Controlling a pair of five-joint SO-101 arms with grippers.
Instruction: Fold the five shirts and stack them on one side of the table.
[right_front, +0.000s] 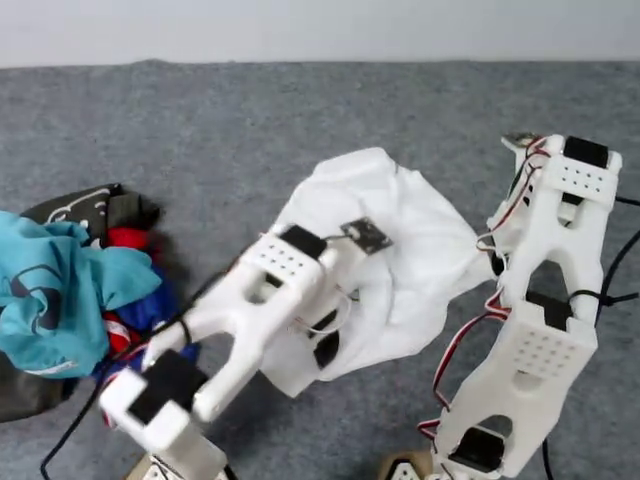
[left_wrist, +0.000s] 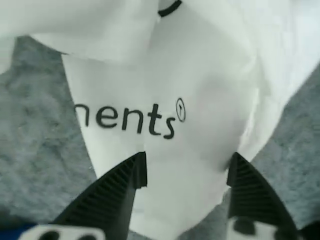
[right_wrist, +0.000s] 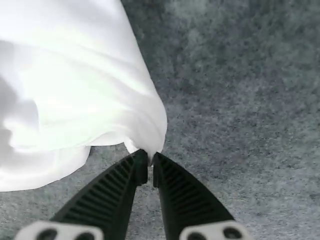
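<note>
At 9 o'clock, shirt pile (right_front: 60, 290); at centre, white shirt (right_front: 420, 250), crumpled; left gripper (left_wrist: 189, 162) spread wide over its print; right gripper (right_wrist: 150, 157) pinches its 3 o'clock edge. Judged best: grasp one layer only, then draw both grips apart evenly

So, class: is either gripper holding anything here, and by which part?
The right gripper is shut on the white shirt, pinching a corner of its edge. The left gripper is open over the shirt's printed area, holding nothing.
</note>
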